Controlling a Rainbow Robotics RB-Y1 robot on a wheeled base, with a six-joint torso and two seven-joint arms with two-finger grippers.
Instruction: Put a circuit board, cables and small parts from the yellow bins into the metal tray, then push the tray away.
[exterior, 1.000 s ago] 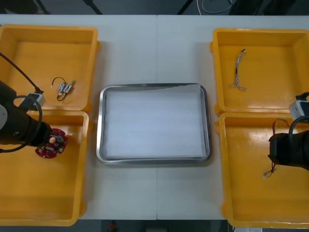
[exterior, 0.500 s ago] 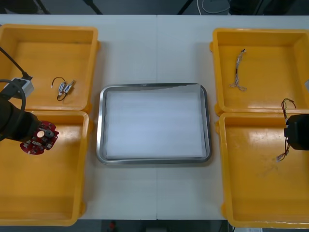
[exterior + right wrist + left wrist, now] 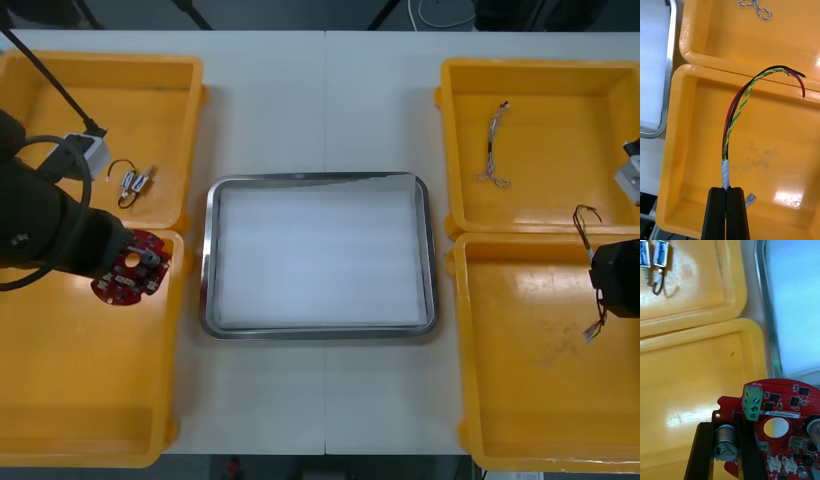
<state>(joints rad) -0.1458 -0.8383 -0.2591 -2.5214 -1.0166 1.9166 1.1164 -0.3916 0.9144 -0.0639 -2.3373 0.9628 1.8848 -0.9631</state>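
My left gripper (image 3: 118,262) is shut on a round red circuit board (image 3: 130,268) and holds it above the near left yellow bin (image 3: 60,400), close to that bin's inner wall. In the left wrist view the fingers (image 3: 748,442) clamp a silver can on the board (image 3: 782,427). My right gripper (image 3: 606,280) is shut on a red and yellow cable (image 3: 590,270) over the near right bin (image 3: 530,400). In the right wrist view the cable (image 3: 745,105) rises from the closed fingers (image 3: 726,210). The metal tray (image 3: 212,250) lies between the bins, white inside.
The far left bin (image 3: 60,80) holds small metal parts with a black cable (image 3: 133,182). A twisted blue and white cable (image 3: 494,145) lies in the far right bin (image 3: 560,85). The held cable's lower end hangs over the near right bin's floor.
My left gripper has carried the circuit board right and up, toward the tray. My right gripper has lifted the red and yellow cable off the bin floor.
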